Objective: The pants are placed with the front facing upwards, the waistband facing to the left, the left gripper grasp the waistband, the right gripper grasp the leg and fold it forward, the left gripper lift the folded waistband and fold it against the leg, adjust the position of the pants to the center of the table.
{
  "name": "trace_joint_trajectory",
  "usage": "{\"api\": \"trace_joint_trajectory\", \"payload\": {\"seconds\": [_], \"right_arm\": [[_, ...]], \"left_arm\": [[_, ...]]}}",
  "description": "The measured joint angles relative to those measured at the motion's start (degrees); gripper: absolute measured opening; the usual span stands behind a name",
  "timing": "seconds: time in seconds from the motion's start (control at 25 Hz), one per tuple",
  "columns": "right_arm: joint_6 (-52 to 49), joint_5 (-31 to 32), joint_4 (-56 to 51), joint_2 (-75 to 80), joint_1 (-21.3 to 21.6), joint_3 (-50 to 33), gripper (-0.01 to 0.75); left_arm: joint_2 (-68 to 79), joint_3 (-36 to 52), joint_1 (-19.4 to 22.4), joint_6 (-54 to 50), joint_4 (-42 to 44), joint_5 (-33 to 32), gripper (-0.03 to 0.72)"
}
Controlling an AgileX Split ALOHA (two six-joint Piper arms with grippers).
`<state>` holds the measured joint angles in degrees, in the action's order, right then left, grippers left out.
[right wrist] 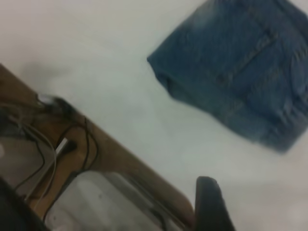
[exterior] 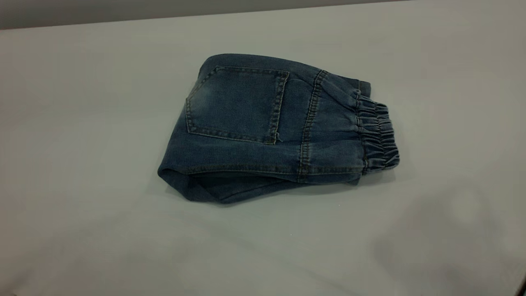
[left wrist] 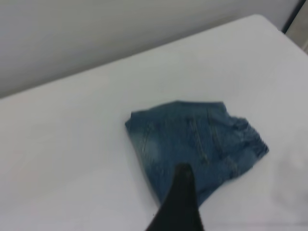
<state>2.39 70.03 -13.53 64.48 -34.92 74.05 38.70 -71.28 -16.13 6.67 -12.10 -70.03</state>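
We see the pants (exterior: 263,131) lying folded near the middle of the surface (exterior: 82,205). The waistband (exterior: 376,137) is at the right end. The pocket (exterior: 236,105) lies on top, to the left of the waistband. The folded leg (exterior: 213,189) lies underneath.

Black cables (right wrist: 72,144) lying on a brown wooden surface (right wrist: 120,163) beyond the desk's edge.

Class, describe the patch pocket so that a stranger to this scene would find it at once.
On the pale table lies one folded pair of denim pants. The pocket is the stitched square on the top layer, at the end opposite the gathered waistband.
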Motion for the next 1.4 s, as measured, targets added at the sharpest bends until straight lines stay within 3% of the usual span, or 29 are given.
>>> {"api": "trace_joint_trajectory", "payload": {"seconds": [0.24, 0.52, 0.72, 0.92, 1.12, 1.4], "right_arm": [[-2.39, 0.06, 1.3, -16.15, 0.0, -10.44, 0.371], [-2.39, 0.18, 5.55, -34.28, 0.04, -18.07, 0.371], [-0.77, 0.04, 7.95, -43.61, 0.04, -24.89, 0.371], [1.22, -7.53, 7.95, -50.99, 0.04, -35.18, 0.371], [1.03, -9.85, 8.45, -53.67, 0.04, -44.39, 0.371], [0.85, -9.06, 7.99, -53.67, 0.04, -45.1, 0.371]], "left_arm": [[-12.66, 11.49, 0.0, -4.28, 5.9, 0.01, 0.591], [-25.17, 24.74, 0.0, -7.29, 6.15, 0.01, 0.591], [-28.11, 33.51, 0.0, -8.06, 6.15, 4.02, 0.591], [-28.05, 41.05, 0.0, -8.06, 6.23, 6.59, 0.591], [-28.0, 42.6, 0.0, -8.06, 6.18, 8.85, 0.591], [-28.0, 42.55, 0.0, -8.06, 6.18, 8.63, 0.591]]}}
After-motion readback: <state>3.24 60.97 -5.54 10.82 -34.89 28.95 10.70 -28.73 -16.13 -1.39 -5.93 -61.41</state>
